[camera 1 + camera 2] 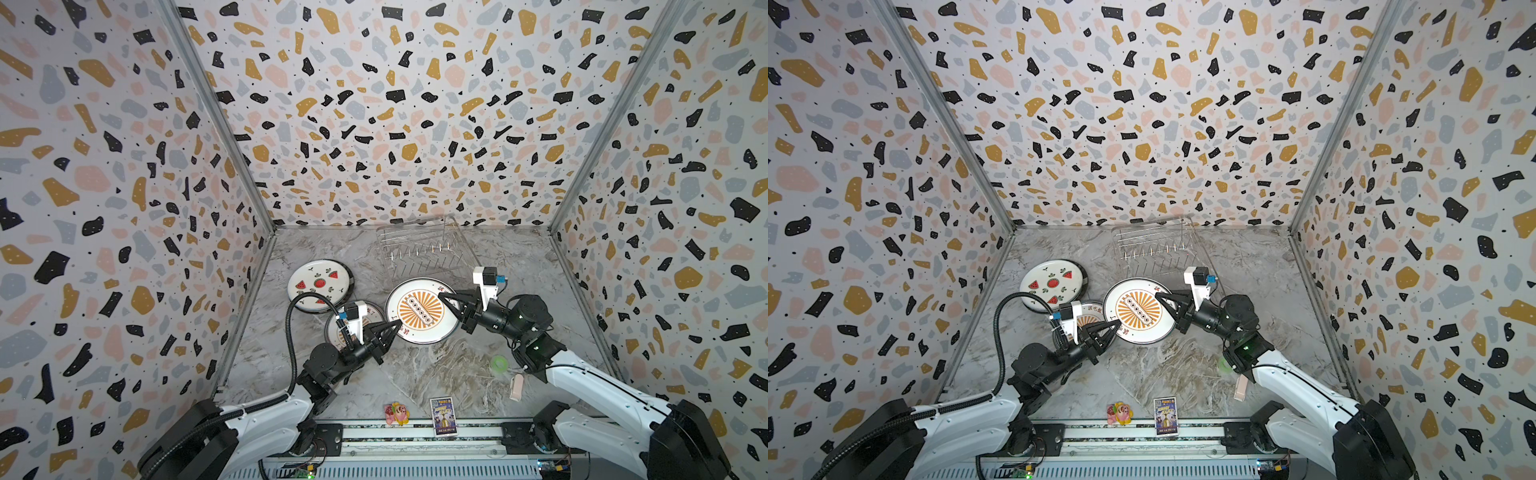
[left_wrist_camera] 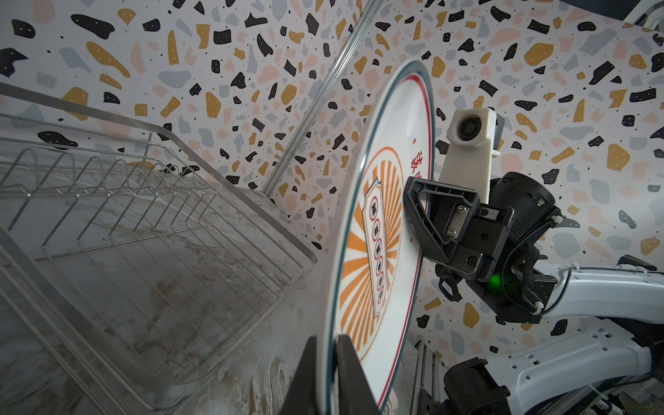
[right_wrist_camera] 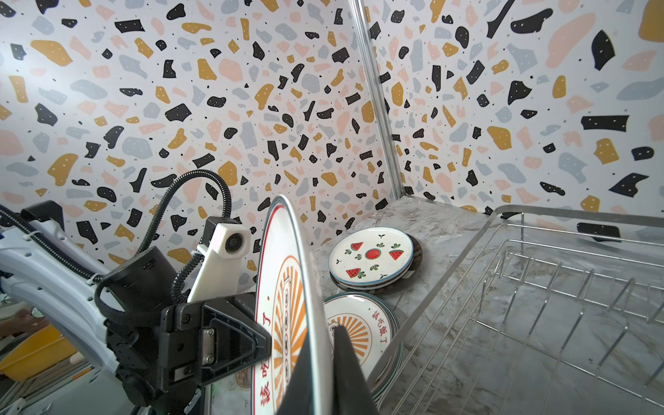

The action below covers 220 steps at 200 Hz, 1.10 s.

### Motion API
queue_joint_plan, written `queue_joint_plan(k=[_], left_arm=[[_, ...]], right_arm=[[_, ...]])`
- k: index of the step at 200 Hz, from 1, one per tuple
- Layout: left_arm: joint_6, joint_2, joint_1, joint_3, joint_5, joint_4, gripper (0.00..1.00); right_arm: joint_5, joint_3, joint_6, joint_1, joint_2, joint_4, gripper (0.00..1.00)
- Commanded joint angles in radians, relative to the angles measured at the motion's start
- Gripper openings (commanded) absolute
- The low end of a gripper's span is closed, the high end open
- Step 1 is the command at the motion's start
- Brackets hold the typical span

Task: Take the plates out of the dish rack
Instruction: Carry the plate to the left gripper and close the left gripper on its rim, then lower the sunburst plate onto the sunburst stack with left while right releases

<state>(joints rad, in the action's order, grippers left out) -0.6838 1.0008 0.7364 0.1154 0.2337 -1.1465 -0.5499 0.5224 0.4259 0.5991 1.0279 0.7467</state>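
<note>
A wire rack (image 1: 419, 252) was set at the back of the marble tabletop (image 1: 415, 374), a watermelon plate stack (image 1: 319, 284) and a sunburst plate stack (image 1: 332, 328) at its left, a green ring (image 1: 498, 364) toward the right.

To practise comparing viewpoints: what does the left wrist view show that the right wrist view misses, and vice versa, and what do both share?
Left wrist only: the right arm's white camera housing. Right wrist only: the left arm's white camera housing, a round white watermelon-patterned plate topping a stack, a flat orange-sunburst plate. Both: the round white orange-sunburst ceramic plate held on edge, left claw and right claw clamping its rim, the plateless silver wire dish rack.
</note>
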Motion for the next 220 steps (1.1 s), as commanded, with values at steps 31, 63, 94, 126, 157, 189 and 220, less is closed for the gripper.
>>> queue_joint_plan(k=[31,63,94,126,157,189,220], left_arm=[[-0.016,-0.004,0.012,0.023,0.010,-0.085,0.00],[-0.023,-0.012,0.012,0.018,-0.007,-0.085,0.00],[-0.035,-0.020,0.012,0.013,-0.016,-0.095,0.00],[-0.045,-0.040,0.012,0.003,-0.047,-0.088,0.00],[-0.046,-0.074,0.012,-0.003,-0.094,-0.041,0.00],[-0.043,-0.111,0.012,-0.003,-0.136,0.012,0.00],[-0.049,-0.128,0.012,-0.003,-0.175,0.048,0.00]], right_arm=[[-0.014,-0.001,-0.005,-0.001,0.021,0.069,0.01],[-0.027,-0.001,-0.013,-0.001,0.033,0.068,0.08],[-0.003,-0.004,-0.014,-0.002,0.036,0.060,0.21],[0.042,0.001,-0.016,-0.005,0.040,0.033,0.29],[0.104,0.000,-0.015,-0.005,0.027,0.003,0.41],[0.163,-0.010,-0.021,-0.005,0.002,-0.033,0.55],[0.167,-0.019,-0.015,-0.005,-0.024,-0.042,0.71]])
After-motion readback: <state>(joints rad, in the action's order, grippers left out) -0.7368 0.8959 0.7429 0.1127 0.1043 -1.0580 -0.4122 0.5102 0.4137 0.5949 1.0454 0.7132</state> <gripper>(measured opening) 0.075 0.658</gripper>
